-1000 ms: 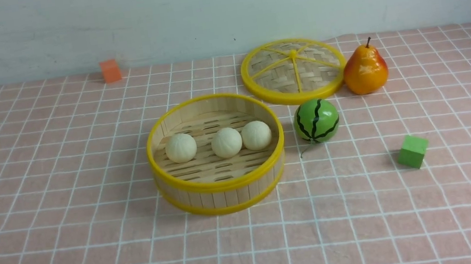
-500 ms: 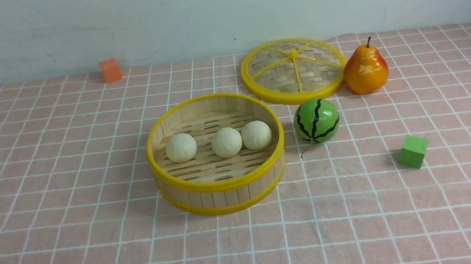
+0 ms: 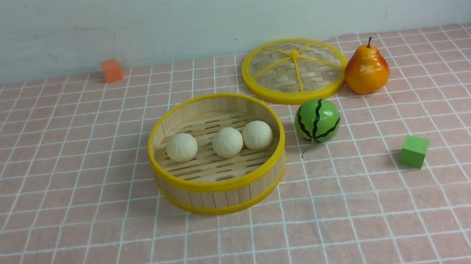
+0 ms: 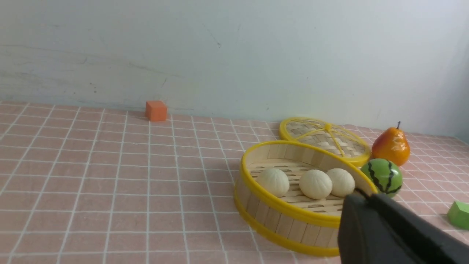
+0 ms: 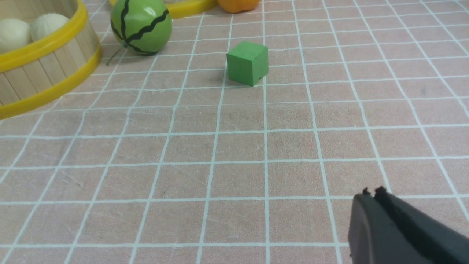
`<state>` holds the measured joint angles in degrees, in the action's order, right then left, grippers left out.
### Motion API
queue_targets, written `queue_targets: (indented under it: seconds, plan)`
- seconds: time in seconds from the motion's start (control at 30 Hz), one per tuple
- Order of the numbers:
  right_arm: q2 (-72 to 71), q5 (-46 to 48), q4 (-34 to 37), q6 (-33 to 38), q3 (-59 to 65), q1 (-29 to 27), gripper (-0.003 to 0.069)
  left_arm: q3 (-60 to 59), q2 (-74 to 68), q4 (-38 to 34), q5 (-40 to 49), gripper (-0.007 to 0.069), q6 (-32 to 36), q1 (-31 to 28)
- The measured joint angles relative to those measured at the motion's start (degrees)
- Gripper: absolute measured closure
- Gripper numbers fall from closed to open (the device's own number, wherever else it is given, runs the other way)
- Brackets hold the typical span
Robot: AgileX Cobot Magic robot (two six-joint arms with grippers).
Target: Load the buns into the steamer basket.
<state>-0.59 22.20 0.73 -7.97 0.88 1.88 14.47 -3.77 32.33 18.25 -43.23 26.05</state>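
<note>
Three cream-white buns lie in a row on the slatted floor of the steamer basket [image 3: 224, 184]: a left bun [image 3: 181, 147], a middle bun [image 3: 227, 142] and a right bun [image 3: 257, 135]. The left wrist view shows the same basket [image 4: 289, 216] with the buns [image 4: 315, 184] inside. Neither arm appears in the front view. My left gripper [image 4: 364, 195] is shut and empty, drawn back on the near side of the basket. My right gripper [image 5: 372, 192] is shut and empty above bare cloth, well short of the green cube.
The basket's woven lid [image 3: 294, 70] lies flat behind it, beside a pear [image 3: 365, 69]. A toy watermelon [image 3: 317, 120] sits right of the basket, a green cube [image 3: 413, 151] further right, an orange cube [image 3: 111, 70] by the back wall.
</note>
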Motion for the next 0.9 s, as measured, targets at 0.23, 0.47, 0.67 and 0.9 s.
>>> queue_targets:
  seconds: [0.23,0.47,0.67,0.9]
  plan:
    - [0.0,0.05,0.0,0.0,0.0,0.0,0.0648,-10.79,4.42,-12.55,-14.74,0.0624,0.0,-16.01]
    - [0.0,0.05,0.0,0.0,0.0,0.0,0.0641,-15.82,4.42,-16.09,-22.42,0.0631,7.64,-24.19]
    - [0.0,0.05,0.0,0.0,0.0,0.0,0.0638,-16.07,4.42,-28.92,-6.42,0.0638,25.42,-24.75]
    - [0.0,0.05,0.0,0.0,0.0,0.0,0.0631,-16.3,4.42,-35.15,4.39,0.0638,34.55,-24.75]
